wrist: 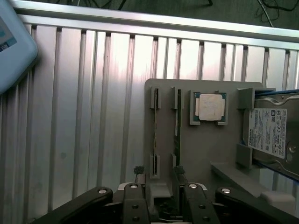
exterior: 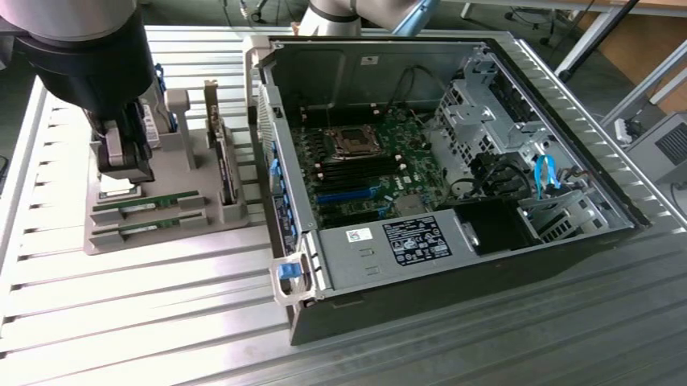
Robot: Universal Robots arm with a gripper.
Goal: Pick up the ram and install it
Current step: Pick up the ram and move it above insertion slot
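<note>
Exterior view, largest things first: a slatted metal table carries an open computer case with its motherboard exposed. At 9 o'clock from the case sits a grey holder tray. The robot arm hangs over the tray, and its gripper is at about 11 o'clock from the ram. In the wrist view the gripper has its fingers spread apart and holds nothing. The ram stands on edge in a tray slot, not yet lifted. A second green stick lies parallel just beside it at 6 o'clock, and I cannot tell which of the two the gripper is aimed at. Likely trouble comes from the closely set slots. In the wrist view one finger lines up almost over the ram, so a descent slightly off line could land on its thin top edge, pinch the slot's posts, or catch the neighbouring stick. The tall dark expansion card, at 3 o'clock from the gripper, could be struck in a sideways move. A crooked grip would make seating the ram in the motherboard hard. The ram's long axis runs from 9 o'clock to 3 o'clock in the exterior view, its 3 o'clock end a little higher and pointing toward the case, green face to the camera. Seen from the wrist it is edge-on, its length leading straight away from the fingers. Smallest, a square silver CPU chip sits in its own pocket near the ram.
</note>
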